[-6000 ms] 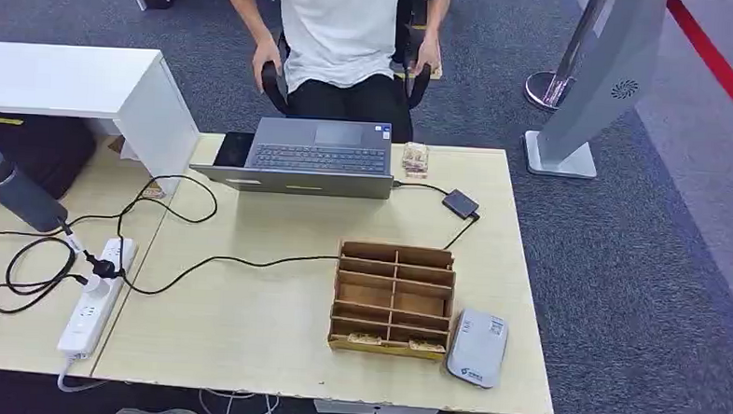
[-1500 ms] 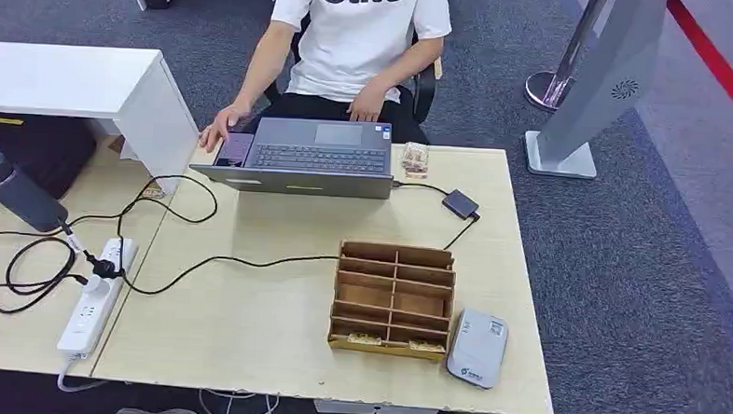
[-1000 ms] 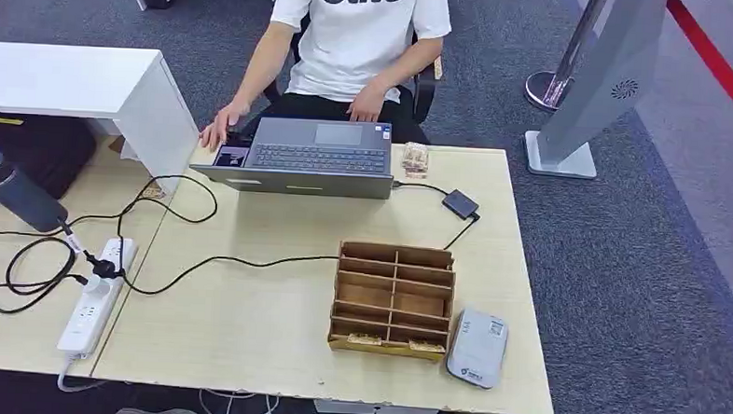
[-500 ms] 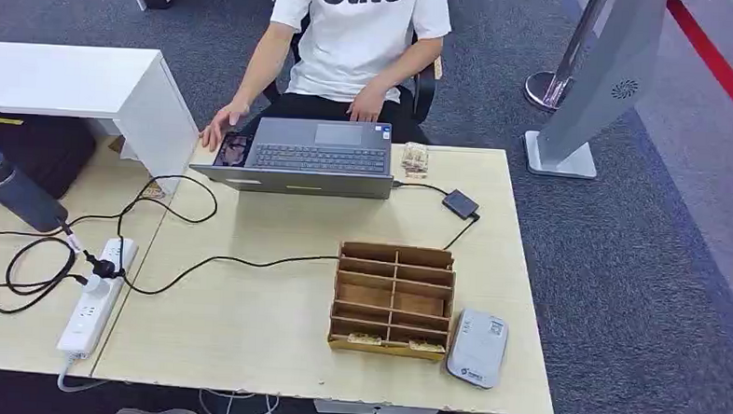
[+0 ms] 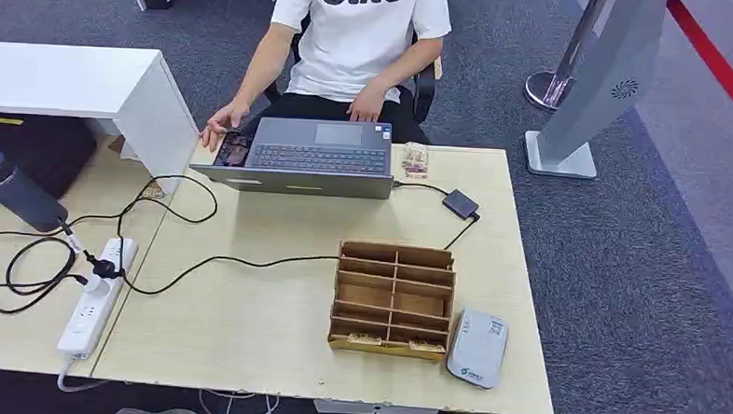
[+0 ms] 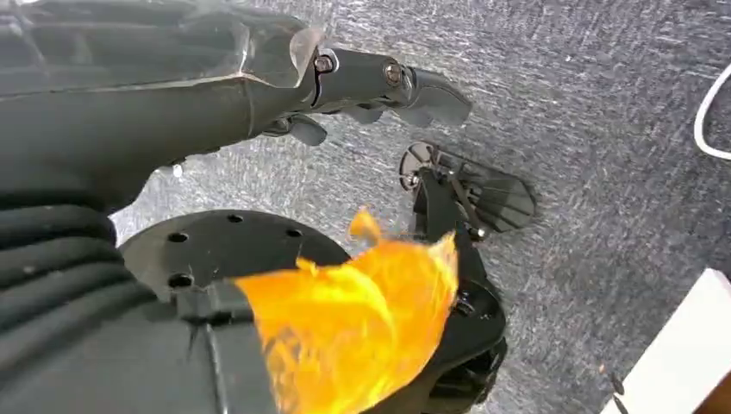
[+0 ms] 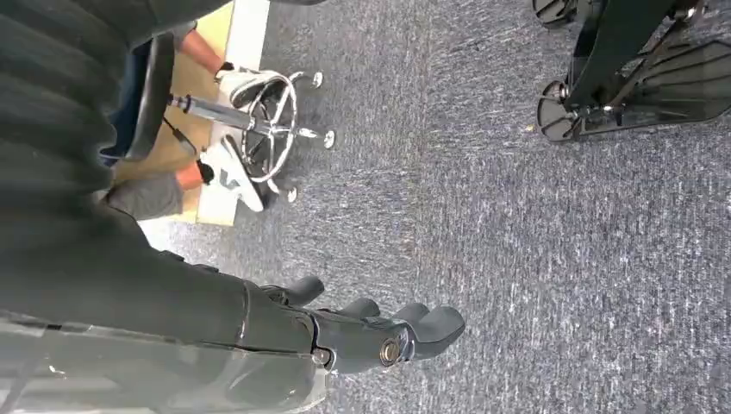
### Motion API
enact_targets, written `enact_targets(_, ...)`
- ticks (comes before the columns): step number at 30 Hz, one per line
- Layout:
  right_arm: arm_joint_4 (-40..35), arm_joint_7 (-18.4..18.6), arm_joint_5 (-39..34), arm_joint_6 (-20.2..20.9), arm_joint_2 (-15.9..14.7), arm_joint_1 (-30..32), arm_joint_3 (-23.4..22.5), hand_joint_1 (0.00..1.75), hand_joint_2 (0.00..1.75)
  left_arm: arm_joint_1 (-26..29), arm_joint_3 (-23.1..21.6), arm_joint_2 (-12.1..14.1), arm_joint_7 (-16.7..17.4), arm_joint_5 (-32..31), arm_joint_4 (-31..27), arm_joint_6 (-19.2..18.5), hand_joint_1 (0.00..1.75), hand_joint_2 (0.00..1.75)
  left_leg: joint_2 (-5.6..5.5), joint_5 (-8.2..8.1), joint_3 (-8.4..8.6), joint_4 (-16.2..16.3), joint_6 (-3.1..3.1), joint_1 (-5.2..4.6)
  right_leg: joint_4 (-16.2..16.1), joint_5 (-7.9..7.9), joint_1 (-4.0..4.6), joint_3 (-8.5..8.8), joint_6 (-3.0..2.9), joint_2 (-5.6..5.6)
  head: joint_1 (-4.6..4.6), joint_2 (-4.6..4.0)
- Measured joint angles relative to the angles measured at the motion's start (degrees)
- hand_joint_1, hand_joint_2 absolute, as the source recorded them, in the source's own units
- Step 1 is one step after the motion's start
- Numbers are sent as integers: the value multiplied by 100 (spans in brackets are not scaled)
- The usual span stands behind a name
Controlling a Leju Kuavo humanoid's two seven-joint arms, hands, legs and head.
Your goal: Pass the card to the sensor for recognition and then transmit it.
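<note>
A brown wooden organizer (image 5: 393, 300) stands on the desk's right half, and small cards (image 5: 364, 338) lie in its front compartments. Beyond it sits the little black sensor box (image 5: 460, 205), wired to the open laptop (image 5: 301, 157). A small stack of patterned cards (image 5: 414, 158) lies by the laptop's right corner. My left hand (image 6: 345, 78) hangs over grey carpet, its fingers apart and holding nothing. My right hand (image 7: 362, 332) hangs the same way over the carpet, fingers slightly spread and empty.
A person in a white shirt sits behind the laptop, one hand (image 5: 220, 124) at a dark pad (image 5: 234, 149) on its left. A grey device (image 5: 476, 347) lies right of the organizer. Cables (image 5: 202, 260), a power strip (image 5: 94, 296) and a dark bottle (image 5: 13, 191) lie on the left.
The person has leaned in from the chair arms and put one hand on the dark pad beside the laptop, which lit up. Desk objects have stayed put.
</note>
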Motion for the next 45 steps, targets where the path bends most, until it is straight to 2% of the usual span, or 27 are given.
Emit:
enact_targets(15, 0, -4, 42, 7, 0, -12, -96, 0, 175, 0, 63, 0, 37, -15, 0, 15, 0, 175, 0, 0, 0, 0, 0, 0, 0, 0, 0, 0, 0, 0, 2, 0)
enact_targets(16, 0, -7, 42, 7, 0, -14, -96, 0, 175, 0, 63, 0, 37, -15, 0, 11, 0, 0, 0, 0, 0, 0, 0, 0, 0, 0, 0, 0, 0, 0, 2, 0)
enact_targets(23, 0, -11, 96, 26, 0, -23, -103, 0, 175, -1, 65, 2, 46, -68, 0, -170, 0, 0, 0, 0, 0, 0, 0, 0, 0, 0, 0, 0, 0, 0, 2, 0)
enact_targets(44, 0, -26, 160, 44, 0, -27, -131, 0, 175, -2, 94, 2, 98, -109, 0, -175, 0, 0, 0, 0, 0, 0, 0, 0, 0, 0, 0, 0, 0, 0, 2, 0)
enact_targets(45, 0, -26, 157, 44, 0, -27, -131, 0, 175, -2, 96, 2, 98, -111, 0, -175, 0, 175, 0, 0, 0, 0, 0, 0, 0, 0, 0, 0, 0, 0, 2, 0)
